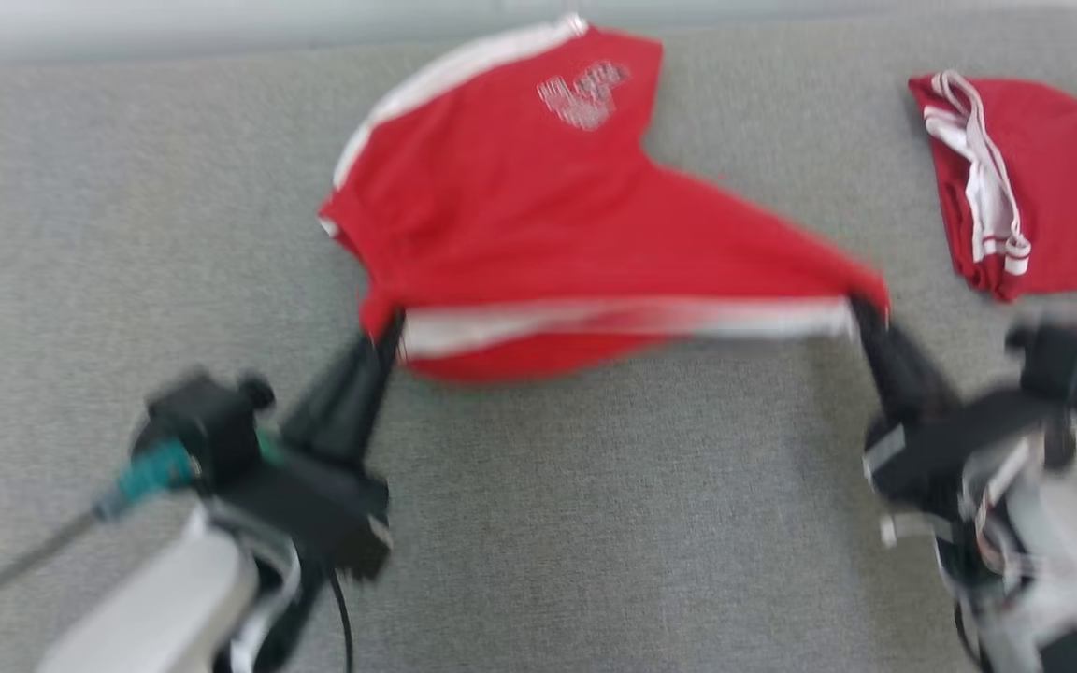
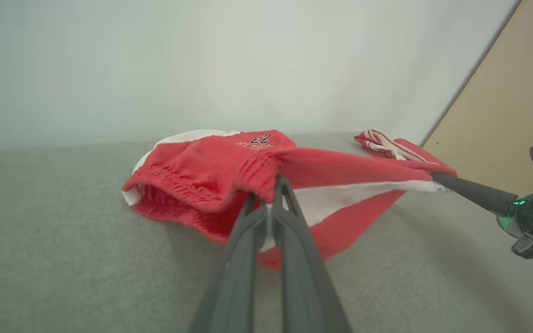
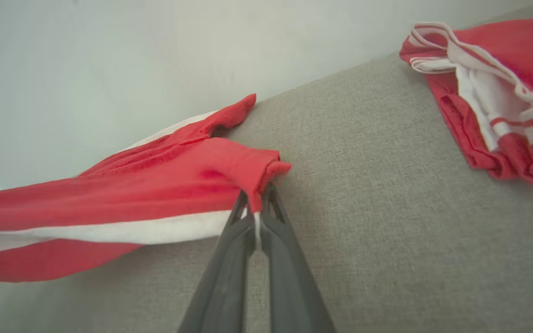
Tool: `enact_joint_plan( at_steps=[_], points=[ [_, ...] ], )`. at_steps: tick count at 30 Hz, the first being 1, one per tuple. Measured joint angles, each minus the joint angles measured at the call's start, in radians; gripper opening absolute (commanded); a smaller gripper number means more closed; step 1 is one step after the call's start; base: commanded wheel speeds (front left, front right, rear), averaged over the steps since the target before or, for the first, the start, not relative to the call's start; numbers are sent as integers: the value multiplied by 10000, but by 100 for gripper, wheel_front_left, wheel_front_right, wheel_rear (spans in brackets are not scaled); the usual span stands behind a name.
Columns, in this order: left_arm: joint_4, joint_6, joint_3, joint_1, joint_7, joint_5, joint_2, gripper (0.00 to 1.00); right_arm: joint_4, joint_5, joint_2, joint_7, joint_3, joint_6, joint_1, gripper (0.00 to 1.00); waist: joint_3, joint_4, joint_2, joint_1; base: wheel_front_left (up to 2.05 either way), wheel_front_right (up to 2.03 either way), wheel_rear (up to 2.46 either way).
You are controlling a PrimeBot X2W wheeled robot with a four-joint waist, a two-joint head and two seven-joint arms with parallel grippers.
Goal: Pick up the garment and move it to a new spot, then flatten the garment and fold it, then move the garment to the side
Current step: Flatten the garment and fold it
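We grasp with left pincer (image 1: 392, 327) and right pincer (image 1: 864, 310) the two near corners of the red-and-white fabric shorts (image 1: 520, 215), stretched between them; their far part rests on the grey cloth counter (image 1: 595, 523), near another red garment (image 1: 1057, 187).

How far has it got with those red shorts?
Done: the pick-up. The left gripper and right gripper are each shut on an edge of the red shorts, pulled taut between them over the grey surface. In hand: moving or spreading them, seemingly. Left: flattening, folding, setting aside. Another red garment lies to the right.
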Motion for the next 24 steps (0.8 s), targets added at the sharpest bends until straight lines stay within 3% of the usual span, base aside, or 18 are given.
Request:
enact_joint_plan(
  at_steps=[10, 24],
  points=[
    [-136, -176, 249, 2673, 0, 861, -221, 0, -2075, -635, 506, 1246, -1394, 0, 3973, 0, -838, 272, 1, 1, 0, 0, 0],
    [-234, -491, 1156, 5073, 0, 1887, -94, 0, -4679, -1168, 2677, 3110, -2878, 0, 8009, 0, -1744, 754, 1, 1, 0, 0, 0]
  ],
)
